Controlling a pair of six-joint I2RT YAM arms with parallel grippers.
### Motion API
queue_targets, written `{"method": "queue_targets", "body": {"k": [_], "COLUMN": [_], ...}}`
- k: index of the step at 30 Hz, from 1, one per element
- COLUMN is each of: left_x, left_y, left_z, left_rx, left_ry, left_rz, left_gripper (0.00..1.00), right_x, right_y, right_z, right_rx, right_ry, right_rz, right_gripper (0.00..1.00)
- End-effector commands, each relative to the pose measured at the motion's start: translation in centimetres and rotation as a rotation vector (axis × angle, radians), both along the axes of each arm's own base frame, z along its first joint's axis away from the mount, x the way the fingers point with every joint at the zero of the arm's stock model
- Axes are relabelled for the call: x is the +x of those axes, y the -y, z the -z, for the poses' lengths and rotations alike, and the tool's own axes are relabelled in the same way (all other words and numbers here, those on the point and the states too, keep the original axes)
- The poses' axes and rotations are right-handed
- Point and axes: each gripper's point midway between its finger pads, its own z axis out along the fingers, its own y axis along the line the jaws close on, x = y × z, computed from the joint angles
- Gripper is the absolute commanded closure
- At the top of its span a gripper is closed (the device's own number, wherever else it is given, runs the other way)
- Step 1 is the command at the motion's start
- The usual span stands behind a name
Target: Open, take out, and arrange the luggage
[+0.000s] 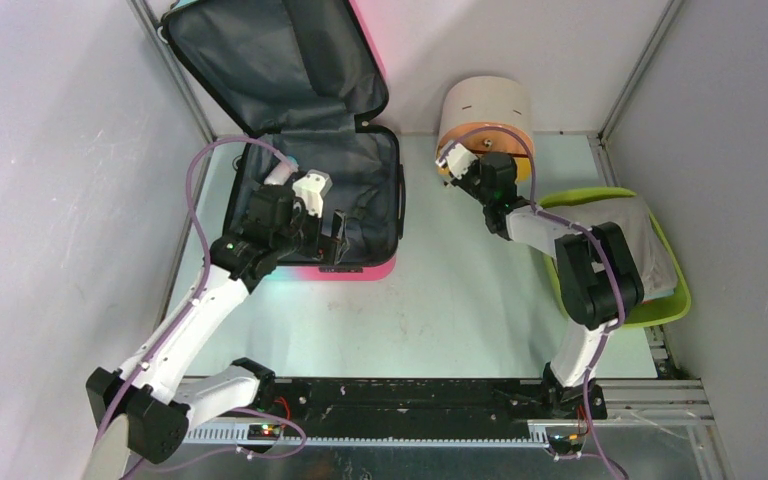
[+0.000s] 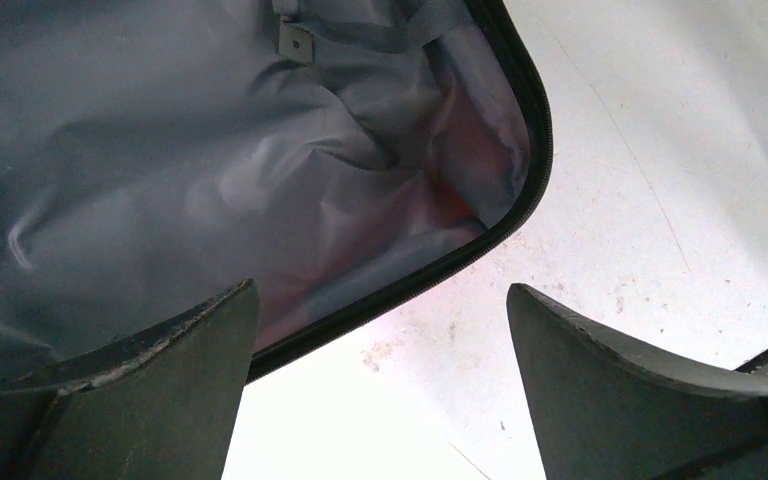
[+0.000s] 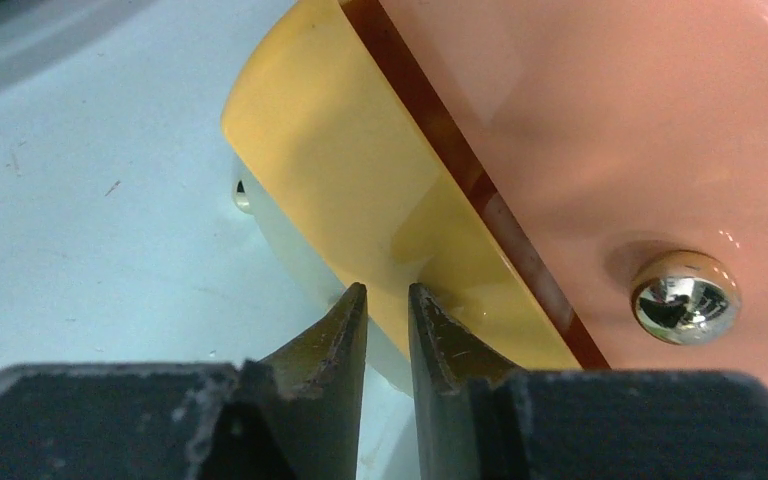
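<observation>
The luggage lies open at the back left, its lid propped up, and dark grey lining shows in both halves. My left gripper hangs open and empty over the suitcase's near right corner. In the left wrist view its fingers straddle the black zipper rim, with the grey lining behind. My right gripper is at the face of the beige cylinder. In the right wrist view its jaws are nearly together, tips at the yellow rim, with nothing seen between them.
A lime-green tray holding a grey cloth sits at the right, under the right arm. The cylinder's orange face carries a chrome stud. Grey walls close the cell on the left, right and back.
</observation>
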Motion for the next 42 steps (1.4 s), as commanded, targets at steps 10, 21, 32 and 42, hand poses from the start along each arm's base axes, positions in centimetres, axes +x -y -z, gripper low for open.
{"method": "queue_targets", "body": {"k": [10,21,32,42], "left_x": [0.6,0.5,0.4,0.3], "left_y": [0.0,-0.1,-0.3,-0.1], "left_z": [-1.7,-2.1,-2.7,-2.9], "left_rx": [-0.017,-0.027,-0.035,-0.045], "left_ry": [0.044,0.061,0.087,0.089], "left_rz": [-0.009,-0.01,-0.018,-0.008], "left_gripper": [0.0,0.0,0.0,0.0], "right_x": [3.3,1.6,-5.9,-4.7], "right_y": [1.7,0.3,-1.4,1.7], "right_z": [-2.7,-3.6,-3.9,0.6], "right_rx": [0.042,0.124,0.708,0.945], "right_ry": [0.137,0.079,-0.097,-0.127], "right_rz": [0.118,0.121,0.227,0.409], "right_gripper": [0.69,0.7,0.63,0.51]}}
